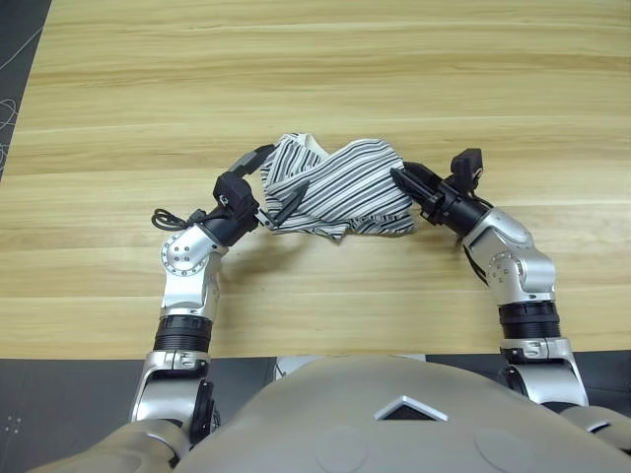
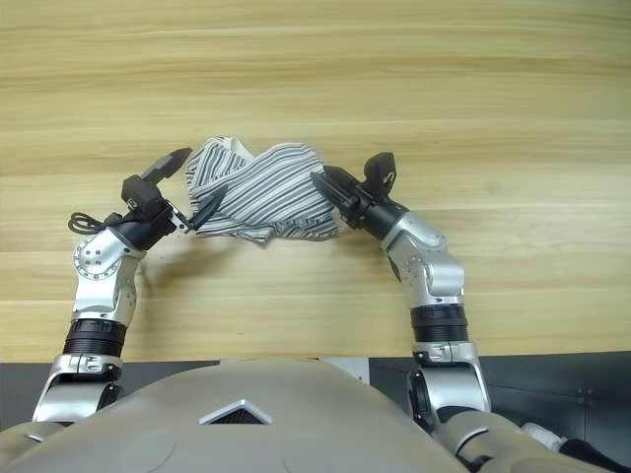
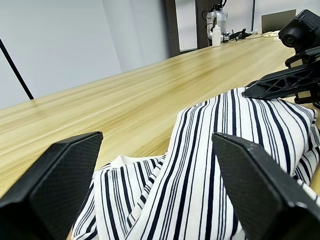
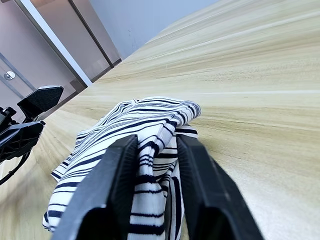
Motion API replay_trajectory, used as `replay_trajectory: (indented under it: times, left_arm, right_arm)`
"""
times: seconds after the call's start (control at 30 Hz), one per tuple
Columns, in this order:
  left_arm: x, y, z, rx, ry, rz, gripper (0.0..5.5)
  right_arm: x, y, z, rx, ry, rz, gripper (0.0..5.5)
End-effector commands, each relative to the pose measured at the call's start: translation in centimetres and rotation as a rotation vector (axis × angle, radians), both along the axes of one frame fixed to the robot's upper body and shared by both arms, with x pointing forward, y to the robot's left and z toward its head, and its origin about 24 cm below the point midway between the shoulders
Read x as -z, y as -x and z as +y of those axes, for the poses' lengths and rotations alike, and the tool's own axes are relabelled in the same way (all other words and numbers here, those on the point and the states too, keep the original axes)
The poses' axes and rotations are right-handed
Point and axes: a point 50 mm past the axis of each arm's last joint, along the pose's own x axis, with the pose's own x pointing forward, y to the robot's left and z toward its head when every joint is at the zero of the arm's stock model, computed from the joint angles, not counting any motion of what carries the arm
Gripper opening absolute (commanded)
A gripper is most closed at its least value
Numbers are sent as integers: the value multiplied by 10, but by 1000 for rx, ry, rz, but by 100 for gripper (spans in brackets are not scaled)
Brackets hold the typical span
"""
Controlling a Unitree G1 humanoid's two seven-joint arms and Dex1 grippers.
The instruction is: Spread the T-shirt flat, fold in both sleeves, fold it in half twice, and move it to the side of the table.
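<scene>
T-shirt (image 4: 131, 117) fold between right jaws

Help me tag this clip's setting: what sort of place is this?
Probably a robotics lab: a long pale wooden table, dark grey floor, and another white robot near the table's far end.

Your left arm (image 1: 187, 281) comes up from the near edge of the table (image 1: 315, 59), elbow bent and forearm angled inward. The left gripper (image 1: 269, 182) is spread wide, one finger pointing toward the far edge and the other lying lower and nearer you. Your right arm (image 1: 518, 281) mirrors it, forearm slanting in toward the table's middle. The right gripper (image 4: 156, 142) has its fingers (image 4: 120, 185) drawn close together and, from the wrist view, appears to pinch a fold of the T-shirt (image 1: 340, 187) between them. The two grippers face each other, well apart.
</scene>
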Motion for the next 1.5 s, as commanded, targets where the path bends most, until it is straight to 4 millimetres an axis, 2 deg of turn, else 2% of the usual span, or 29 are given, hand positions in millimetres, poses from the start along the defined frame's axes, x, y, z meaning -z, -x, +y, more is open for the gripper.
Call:
replay_trajectory:
  times: [0.03, 0.13, 0.4, 0.53, 0.6, 0.7, 0.77, 0.83, 0.9, 1.0, 1.13, 1.2, 1.27, 1.3, 1.37, 1.4, 1.47, 1.5]
  left_arm:
    - [-1, 0, 1, 4, -27, -9, 408]
    - [-1, 0, 1, 3, -26, -11, 408]
    - [0, -1, 1, -4, -29, -9, 408]
    - [0, -1, 0, -8, -28, -10, 408]
    - [0, -2, 0, -7, -29, -11, 408]
    - [-2, -5, -3, 4, -37, -28, 408]
    - [-8, -7, -7, 29, -60, -60, 408]
    - [-16, -7, -11, 58, -73, -91, 408]
    - [-21, -2, -11, 75, -78, -105, 408]
    - [-22, 5, -6, 71, -98, -96, 408]
    - [-26, 13, -7, 79, -107, -89, 408]
    - [-27, 15, -9, 87, -106, -84, 408]
    - [-27, 15, -9, 87, -107, -78, 408]
    - [-27, 12, -8, 79, -108, -78, 408]
    - [-28, 0, -10, 55, -98, -95, 408]
    - [-30, -7, -14, 44, -85, -115, 408]
    - [-33, -19, -27, 37, -48, -160, 408]
    - [-34, -22, -32, 37, -31, -174, 408]
  right_arm:
    - [-4, -4, 0, -5, 5, -18, 66]
    - [-5, -4, 0, -4, 5, -20, 14]
    - [-5, -4, 0, -4, 8, -24, 14]
    - [-13, -9, 0, -4, 23, -64, 14]
    - [-30, -31, -3, 37, 29, -127, 14]
    - [-60, -95, -5, 170, 83, -181, 14]
    - [-76, -133, -11, 305, 125, -141, 14]
    - [-89, -154, -27, 486, 163, -65, 14]
    - [-89, -159, -44, 639, 206, 10, 14]
    - [-72, -154, -59, 771, 306, 117, 14]
    - [-47, -145, -52, 776, 382, 198, 14]
    - [-51, -148, -41, 724, 357, 163, 14]
    - [-69, -157, -30, 679, 299, 85, 14]
    - [-90, -164, -22, 645, 252, 20, 14]
    - [-150, -180, -5, 565, 151, -158, 14]
    - [-188, -185, -1, 536, 96, -265, 14]
    - [-253, -184, 1, 493, -12, -448, 14]
    - [-277, -181, -1, 469, -50, -521, 14]
